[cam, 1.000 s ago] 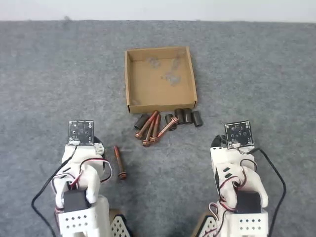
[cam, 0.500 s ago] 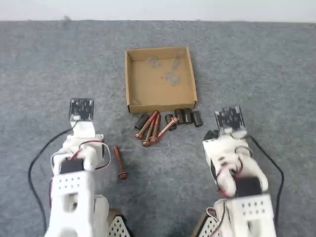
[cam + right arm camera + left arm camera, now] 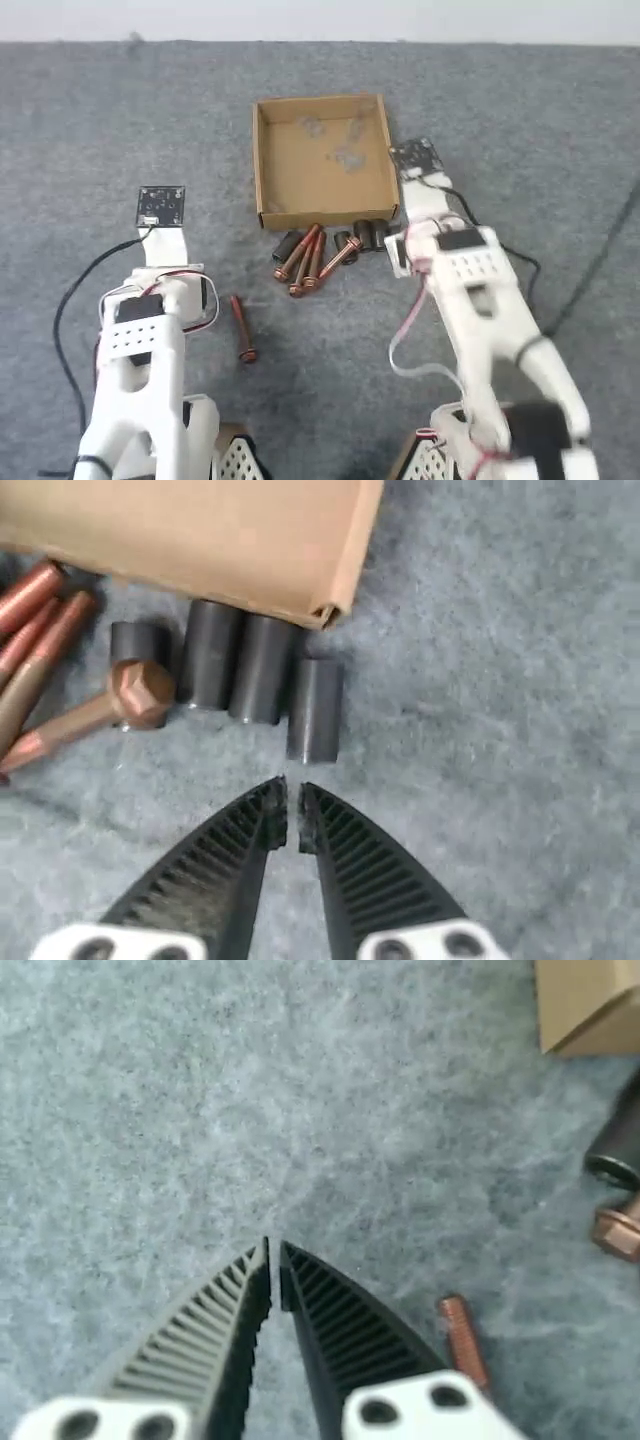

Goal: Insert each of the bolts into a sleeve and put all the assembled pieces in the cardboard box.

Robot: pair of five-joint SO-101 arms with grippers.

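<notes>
Two white arms stand at the near edge of the grey carpet point(image 3: 560, 120), the left one nearer and the right one stretched farther out. The left gripper point(image 3: 275, 1250) hangs over bare carpet, its ribbed fingers point(image 3: 215, 1340) drawn together with only a thin slit between them and nothing held. Just beside it lies a lone bolt point(image 3: 243, 328), lengthwise on the carpet with its head toward the arms and apart from the other parts.

The right gripper point(image 3: 292, 785) is likewise closed on nothing, its tips just short of the nearest sleeve point(image 3: 315, 708) and not touching it. That dark sleeve is the outermost of a row of sleeves point(image 3: 372, 235) lying side by side against the near wall of the cardboard box point(image 3: 258, 160). One copper bolt point(image 3: 140, 692) points its hex head at the sleeve on the row's other end. Three more bolts point(image 3: 305, 258) lie bunched beside it, slanting toward the box, and a further sleeve point(image 3: 290, 244) rests at the left of the bunch. Farthest off, the box sits open-topped, with pale smudges on its floor.
</notes>
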